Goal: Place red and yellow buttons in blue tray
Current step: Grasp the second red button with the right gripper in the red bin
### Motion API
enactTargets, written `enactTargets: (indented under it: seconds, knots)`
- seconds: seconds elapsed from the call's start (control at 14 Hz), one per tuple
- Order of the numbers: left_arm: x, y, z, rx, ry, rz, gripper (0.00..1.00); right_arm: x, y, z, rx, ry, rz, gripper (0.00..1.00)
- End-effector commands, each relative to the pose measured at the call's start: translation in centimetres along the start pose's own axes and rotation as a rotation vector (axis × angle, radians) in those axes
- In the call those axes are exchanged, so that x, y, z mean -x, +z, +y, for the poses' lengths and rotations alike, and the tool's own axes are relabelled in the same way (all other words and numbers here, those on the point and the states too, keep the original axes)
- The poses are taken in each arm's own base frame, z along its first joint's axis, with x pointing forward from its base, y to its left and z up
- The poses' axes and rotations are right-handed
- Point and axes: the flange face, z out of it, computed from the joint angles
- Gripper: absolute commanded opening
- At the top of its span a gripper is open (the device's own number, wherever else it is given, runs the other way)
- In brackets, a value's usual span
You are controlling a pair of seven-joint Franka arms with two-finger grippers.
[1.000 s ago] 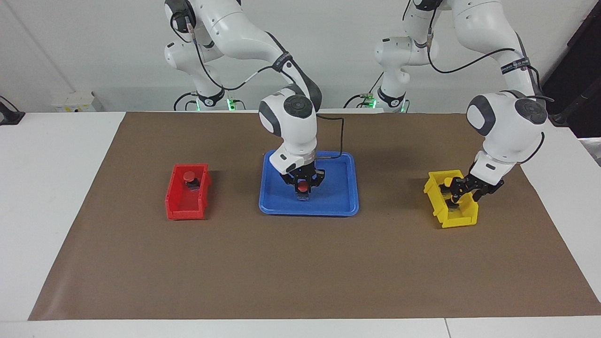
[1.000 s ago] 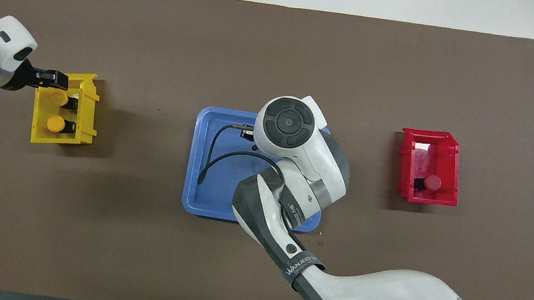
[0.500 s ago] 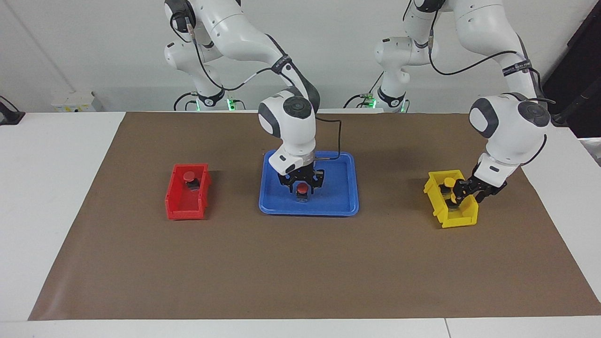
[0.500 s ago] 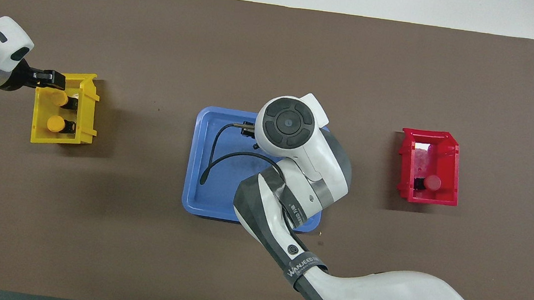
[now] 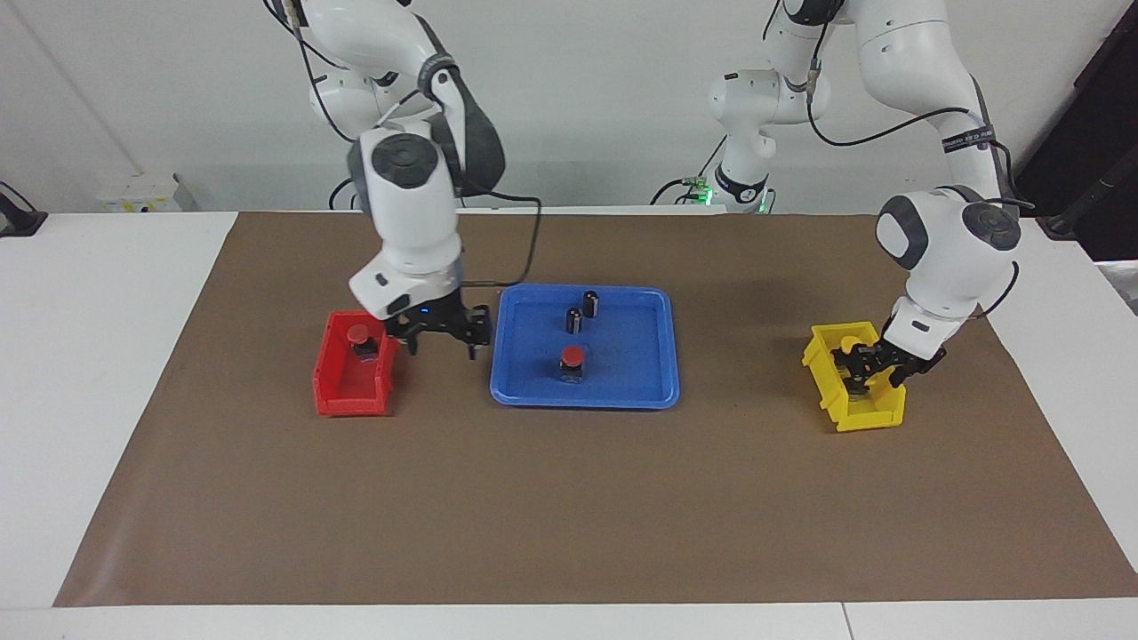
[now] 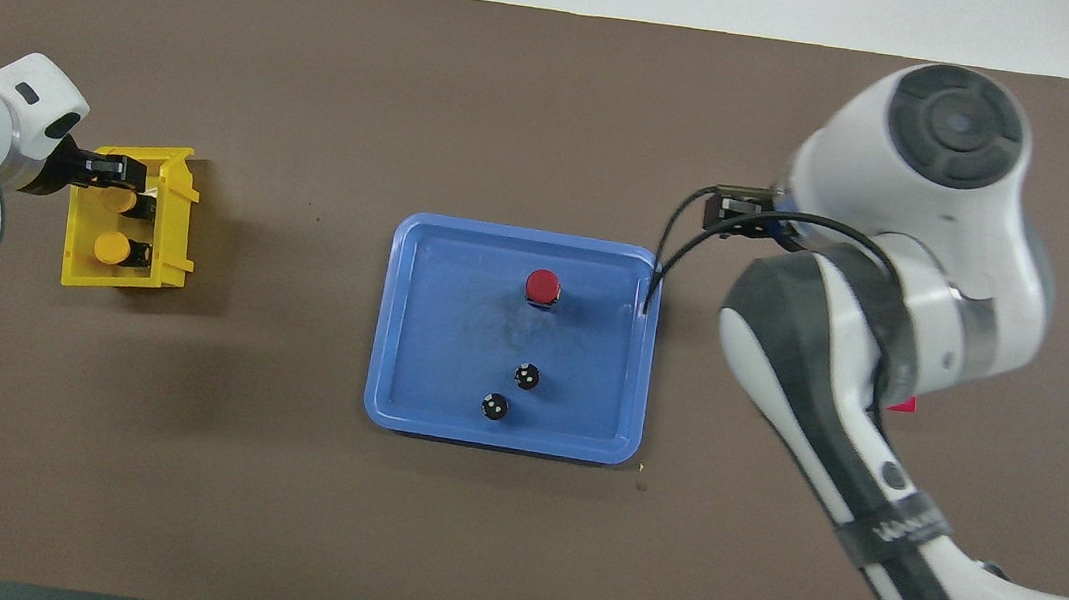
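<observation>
Right gripper moved off blue tray, fingers spread | tray: red button, two cylinders | left fingers: unclear

- A blue tray sits in the middle of a brown mat.
- One red button stands in the tray, in the part farther from the robots.
- Two small dark cylinders stand in the tray too, nearer to the robots.
- A yellow bin sits toward the left arm's end of the table, with two yellow buttons inside.
- The left gripper is over the yellow bin, at the farther button.
- The big white right arm covers most of the red bin.
</observation>
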Motion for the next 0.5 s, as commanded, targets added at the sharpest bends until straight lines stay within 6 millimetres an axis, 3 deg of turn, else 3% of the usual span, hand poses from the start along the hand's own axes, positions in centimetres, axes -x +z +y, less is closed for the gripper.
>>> enactTargets:
  seconds: [0.0, 0.07, 0.21, 0.29, 0.43]
  knots:
    - [1.0, 0.5, 0.1, 0.001, 0.007, 0.012, 0.69, 4.5, 2.5, 5.7, -0.021, -0.068, -0.013, 0.93]
    - [1.2, 0.7, 0.1, 0.002, 0.006, 0.008, 0.63, 5.4, 4.0, 6.9, -0.021, -0.091, -0.003, 0.92]
    - [1.3, 0.8, 0.1, 0.002, 0.0, 0.004, 0.09, 7.0, 6.1, 9.1, -0.021, -0.105, 0.012, 0.88]
    - [1.2, 0.7, 0.0, 0.001, -0.002, 0.009, 0.02, 7.7, 6.7, 9.6, -0.021, -0.113, 0.013, 0.83]
    - [-0.2, -0.8, -0.1, 0.0, -0.007, 0.023, 0.02, 8.2, 7.7, 10.8, -0.024, -0.11, 0.014, 0.78]
